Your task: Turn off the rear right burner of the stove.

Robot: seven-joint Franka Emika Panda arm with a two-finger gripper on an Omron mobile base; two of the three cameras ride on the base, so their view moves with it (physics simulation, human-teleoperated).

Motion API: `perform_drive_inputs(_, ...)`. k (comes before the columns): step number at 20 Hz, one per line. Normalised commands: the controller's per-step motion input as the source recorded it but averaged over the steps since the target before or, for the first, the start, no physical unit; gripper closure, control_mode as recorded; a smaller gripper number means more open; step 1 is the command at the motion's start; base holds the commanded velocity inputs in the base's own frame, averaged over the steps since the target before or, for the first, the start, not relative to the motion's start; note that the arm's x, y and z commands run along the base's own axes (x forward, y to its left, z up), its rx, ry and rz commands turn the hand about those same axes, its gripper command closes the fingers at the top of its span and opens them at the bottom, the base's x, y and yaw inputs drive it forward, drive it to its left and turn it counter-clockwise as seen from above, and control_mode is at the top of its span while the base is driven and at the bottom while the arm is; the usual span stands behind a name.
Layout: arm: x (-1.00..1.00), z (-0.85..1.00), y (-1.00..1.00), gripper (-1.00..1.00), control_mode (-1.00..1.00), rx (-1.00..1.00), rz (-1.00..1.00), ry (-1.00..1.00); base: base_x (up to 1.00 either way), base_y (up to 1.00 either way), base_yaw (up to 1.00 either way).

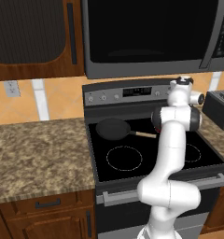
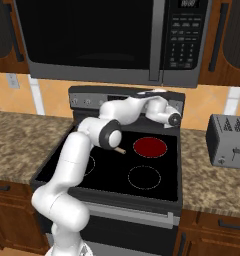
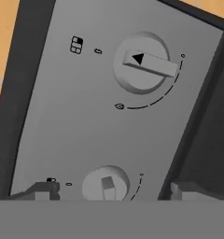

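The gripper [image 3: 109, 192] is spread wide at the stove [image 2: 57, 170] control panel, its 2 fingertips flanking a small knob [image 3: 105, 183] without touching it. The rear right burner [image 2: 150, 147] glows red.

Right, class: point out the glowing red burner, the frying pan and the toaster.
rear right burner [image 2: 150, 147], right base view, centre of the red disc.
frying pan [image 1: 112, 128], left base view, middle of the dark pan bowl.
toaster [image 2: 225, 140], right base view, its grey front face.
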Motion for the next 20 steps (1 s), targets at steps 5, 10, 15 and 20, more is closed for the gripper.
perform_drive_inputs(5, 0.11, -0.03, 0.0, 1.0, -1.0, 0.0, 0.0, 0.0, 0.0, 0.0, 0.0)
perform_drive_inputs(10, 0.0, 0.0, 0.0, 1.0, -1.0, 0.0, 0.0, 0.0, 0.0, 0.0, 0.0)
perform_drive_inputs(15, 0.01, 0.0, 0.14, 1.0, -1.0, 0.06, -0.07, 0.01, 0.0, 0.0, 0.0)
perform_drive_inputs(20, 0.02, 0.0, 0.14, 1.0, -1.0, 0.22, -0.18, 0.04, 0.0, 0.0, 0.0)
